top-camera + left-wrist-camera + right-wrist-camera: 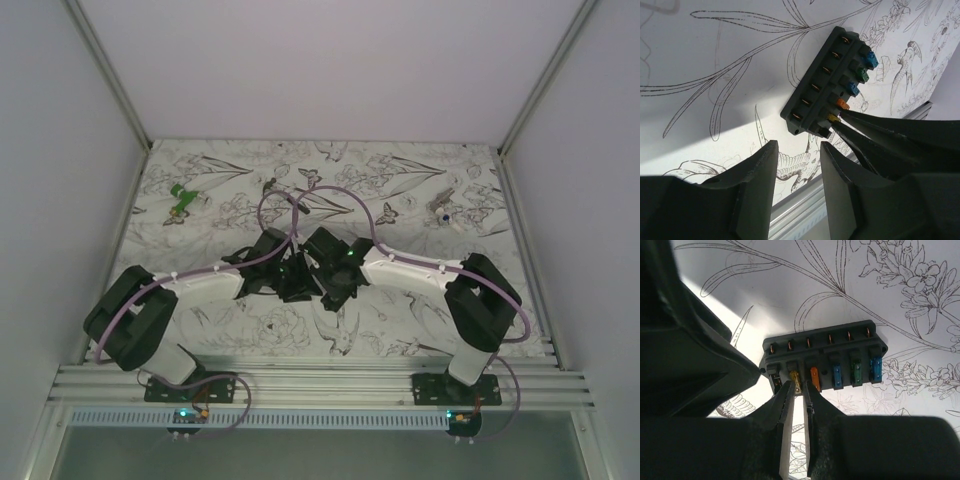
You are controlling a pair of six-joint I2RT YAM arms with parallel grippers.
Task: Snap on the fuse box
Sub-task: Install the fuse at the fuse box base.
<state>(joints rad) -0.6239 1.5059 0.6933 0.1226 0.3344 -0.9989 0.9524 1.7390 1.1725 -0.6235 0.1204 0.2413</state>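
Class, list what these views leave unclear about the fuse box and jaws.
- Right wrist view: whether the right gripper pinches the yellow fuse or just flanks it; its jaws cover the contact.
- Top view: the fuse box is hidden under the left gripper and the right one.
- Top view: green piece too small to identify.

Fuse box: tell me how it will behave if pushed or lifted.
The fuse box looks like rigid moulded plastic, so it should stay stiff. Lying flat on the table, it would probably slide rather than tip. Its small coloured fuses might loosen if knocked.
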